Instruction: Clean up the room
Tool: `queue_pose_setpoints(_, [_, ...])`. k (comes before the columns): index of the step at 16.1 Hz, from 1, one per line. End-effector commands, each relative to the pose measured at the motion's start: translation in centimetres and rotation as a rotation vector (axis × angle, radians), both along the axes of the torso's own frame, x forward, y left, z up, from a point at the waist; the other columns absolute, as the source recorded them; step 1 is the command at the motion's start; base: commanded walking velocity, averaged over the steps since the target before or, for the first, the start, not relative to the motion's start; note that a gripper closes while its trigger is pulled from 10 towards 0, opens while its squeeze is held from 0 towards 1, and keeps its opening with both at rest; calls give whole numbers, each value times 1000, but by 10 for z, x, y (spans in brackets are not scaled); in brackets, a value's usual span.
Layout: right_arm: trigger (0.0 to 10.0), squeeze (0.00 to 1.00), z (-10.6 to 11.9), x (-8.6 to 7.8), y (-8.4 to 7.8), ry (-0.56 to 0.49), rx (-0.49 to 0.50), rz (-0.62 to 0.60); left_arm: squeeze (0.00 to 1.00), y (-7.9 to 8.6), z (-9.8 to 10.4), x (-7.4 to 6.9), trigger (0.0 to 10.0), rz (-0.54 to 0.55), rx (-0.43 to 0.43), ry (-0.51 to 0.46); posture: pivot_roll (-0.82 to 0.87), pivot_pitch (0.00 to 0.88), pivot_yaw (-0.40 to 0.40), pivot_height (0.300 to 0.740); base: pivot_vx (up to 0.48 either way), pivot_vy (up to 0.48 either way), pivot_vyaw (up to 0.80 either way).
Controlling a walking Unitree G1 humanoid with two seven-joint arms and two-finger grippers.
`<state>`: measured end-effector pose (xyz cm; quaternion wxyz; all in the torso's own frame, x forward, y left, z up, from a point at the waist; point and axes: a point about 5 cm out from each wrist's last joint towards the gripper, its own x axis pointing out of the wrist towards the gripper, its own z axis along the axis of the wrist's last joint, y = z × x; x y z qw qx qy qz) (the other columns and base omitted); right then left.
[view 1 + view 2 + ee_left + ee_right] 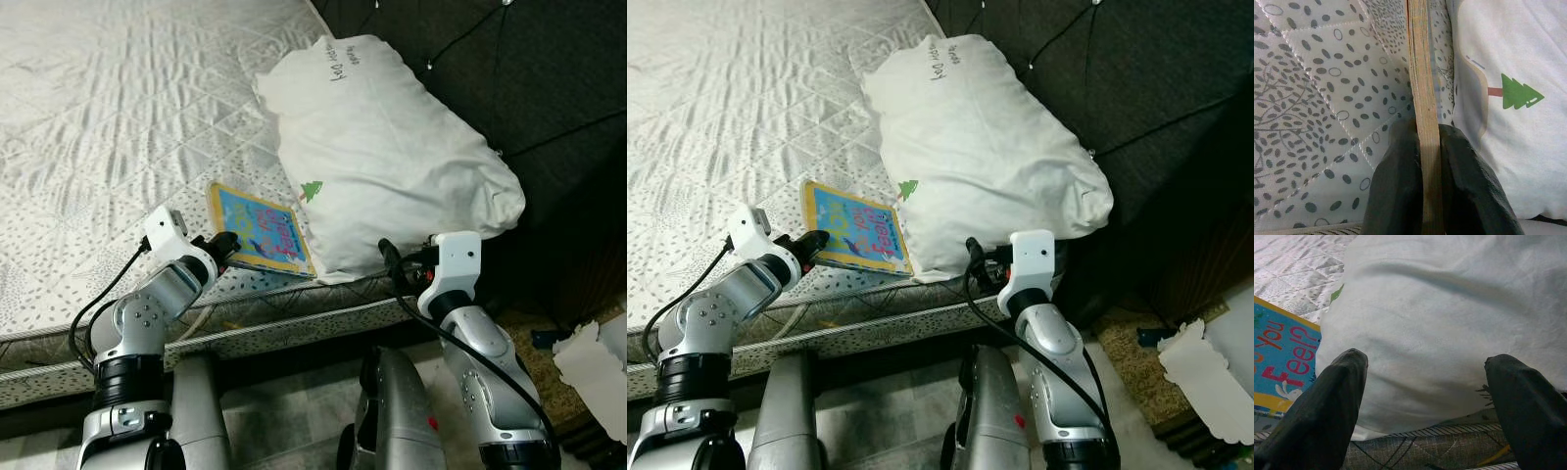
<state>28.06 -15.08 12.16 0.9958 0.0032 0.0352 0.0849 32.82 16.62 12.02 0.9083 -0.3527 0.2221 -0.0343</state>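
Left gripper point(1427, 161) clamped on the left edge of the book point(257, 229), lying on the mattress point(108, 117) left of the pillow point(382, 157). Best lifted level, drawn clear. Right gripper point(1422, 396) spread wide near the pillow, probably not touching.

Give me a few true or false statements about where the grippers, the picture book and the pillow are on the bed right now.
1. The left gripper is shut on the edge of the blue picture book with the yellow border. True.
2. The right gripper is clamped on the white pillow with the small green tree print. False: its fingers are spread open just in front of the pillow.
3. The book lies at the near edge of the patterned white mattress, beside the pillow. True.
4. The book is closed inside a drawer. False: it is out on the mattress.
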Motion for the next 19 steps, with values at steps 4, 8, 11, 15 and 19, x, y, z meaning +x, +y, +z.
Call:
queue_pose_setpoints(4, [10000,0,3,2,2,-4,-5,0,0,0,-19,5,10000,-43,38,72,44,99,-76,518,0,0,0])
queue_pose_setpoints(8, [10000,0,3,2,3,-5,-6,0,290,-6,-26,10,10000,-86,50,88,43,100,-78,518,0,0,0])
queue_pose_setpoints(11, [10000,0,4,3,1,-6,-5,-6,1000,9,-25,18,10000,-67,125,72,36,102,-82,518,0,0,0])
queue_pose_setpoints(15, [10000,0,3,4,2,-4,-5,-4,1000,30,-20,24,10000,12,161,50,38,102,-83,518,0,0,0])
queue_pose_setpoints(19, [10000,0,2,6,3,-2,-2,-3,1000,42,-18,28,10000,36,227,33,42,99,-84,518,0,0,0])
